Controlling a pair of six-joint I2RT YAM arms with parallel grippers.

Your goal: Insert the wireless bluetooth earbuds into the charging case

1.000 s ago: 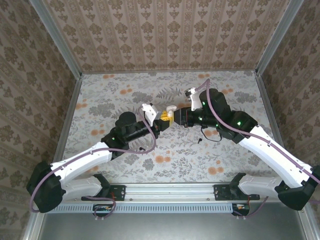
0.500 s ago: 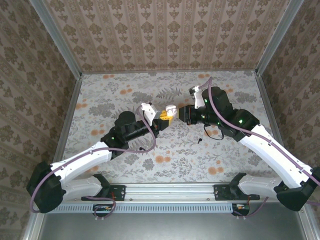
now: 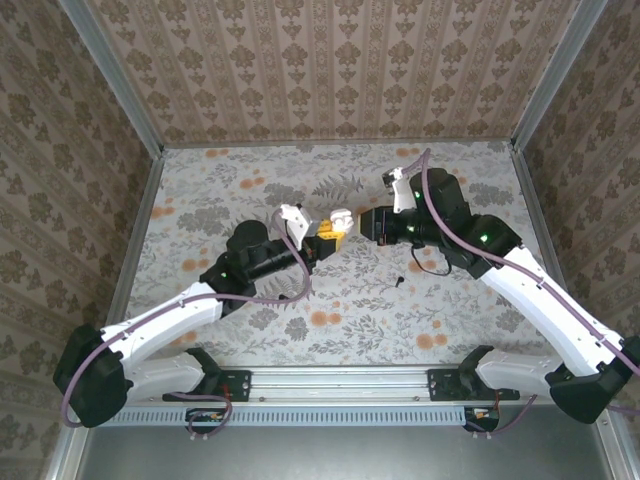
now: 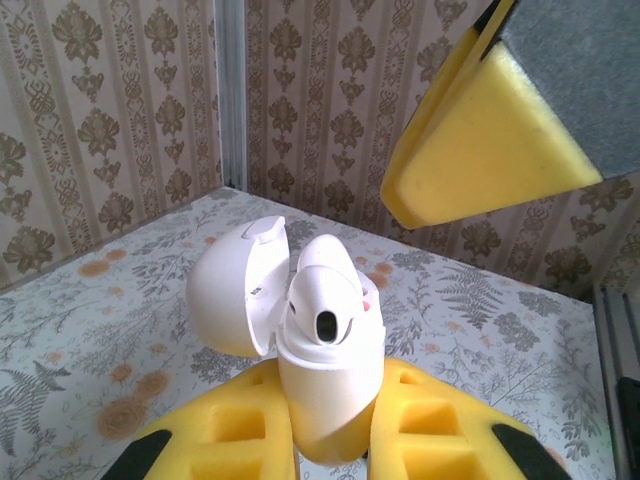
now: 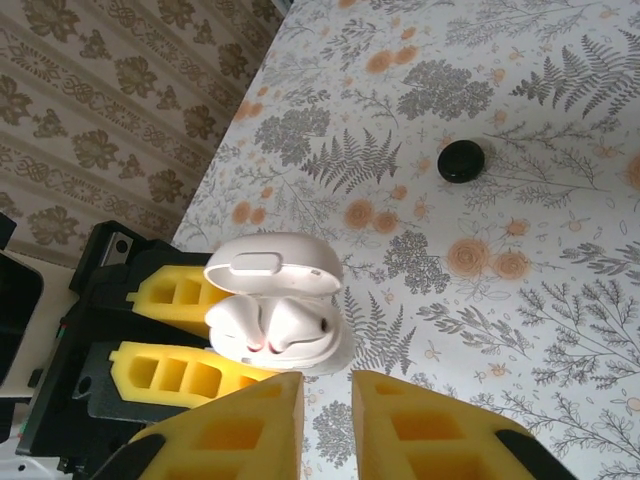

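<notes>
Case (image 4: 330, 375) clamped in left claw (image 4: 335, 440); right claw (image 5: 327, 395) just beside.

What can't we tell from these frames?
- Top external: contents of the white plastic charging case, too small to see.
- Left wrist: case base, hidden between the yellow foam pads of the left gripper.
- Right wrist: stems of the white earbuds, sunk inside the case; fingers of the right gripper cut by the bottom edge.
- Top external: small black speck, too small to identify.
</notes>
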